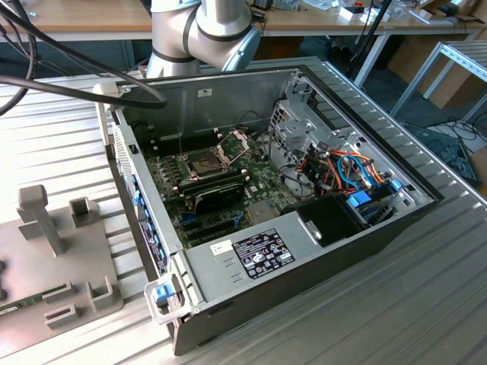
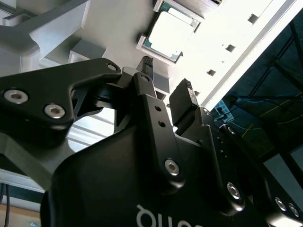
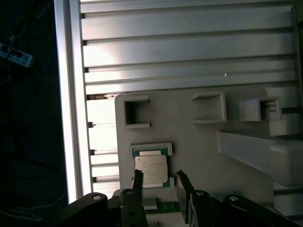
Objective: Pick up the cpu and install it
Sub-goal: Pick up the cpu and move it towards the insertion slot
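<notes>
Gripper (image 3: pixel 160 183) jaws stand partly open and hold nothing, with the fingertips poised close to the cpu (image 3: pixel 151 169). The cpu lies flat in a shallow pocket of the grey fixture plate (image 3: pixel 189 137). The pocket apparently keeps it square for a straddling grasp.

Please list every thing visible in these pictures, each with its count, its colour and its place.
table: one, silver, ribbed, under everything.
tray: one, grey, on the table, exterior view's left.
cpu: one, silver-grey, seated in the tray.
computer case: one, dark, open, mid-table.
motherboard: one, green, inside the case.
socket frame: one, silver, raised, on the motherboard.
black card: one, beside the socket frame.
cables: several, orange and blue, inside the case.
arm: one, grey, behind the case.
end effector: one, black, open, empty, close to the cpu.
</notes>
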You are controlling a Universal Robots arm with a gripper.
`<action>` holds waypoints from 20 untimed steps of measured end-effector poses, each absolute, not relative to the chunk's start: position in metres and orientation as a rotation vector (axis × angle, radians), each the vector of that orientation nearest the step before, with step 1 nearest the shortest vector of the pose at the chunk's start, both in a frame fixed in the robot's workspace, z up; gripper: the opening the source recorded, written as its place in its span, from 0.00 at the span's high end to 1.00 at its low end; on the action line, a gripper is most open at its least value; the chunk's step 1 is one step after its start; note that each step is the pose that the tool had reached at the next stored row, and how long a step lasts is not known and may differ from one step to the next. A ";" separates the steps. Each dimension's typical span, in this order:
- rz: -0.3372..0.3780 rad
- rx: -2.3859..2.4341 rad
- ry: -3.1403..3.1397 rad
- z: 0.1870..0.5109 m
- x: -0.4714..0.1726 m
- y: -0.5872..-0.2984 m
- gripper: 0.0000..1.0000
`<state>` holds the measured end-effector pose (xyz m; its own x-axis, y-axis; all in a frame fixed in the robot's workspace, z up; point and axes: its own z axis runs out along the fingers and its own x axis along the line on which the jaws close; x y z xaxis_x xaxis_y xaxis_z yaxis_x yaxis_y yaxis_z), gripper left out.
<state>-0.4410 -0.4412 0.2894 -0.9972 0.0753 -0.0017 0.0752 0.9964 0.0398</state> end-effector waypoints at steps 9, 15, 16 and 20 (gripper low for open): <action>0.062 0.118 3.135 0.286 -0.441 -0.441 0.58; 0.062 0.118 3.136 0.284 -0.441 -0.441 0.58; 0.062 0.118 3.136 0.283 -0.441 -0.441 0.58; 0.062 0.118 3.136 0.282 -0.441 -0.441 0.58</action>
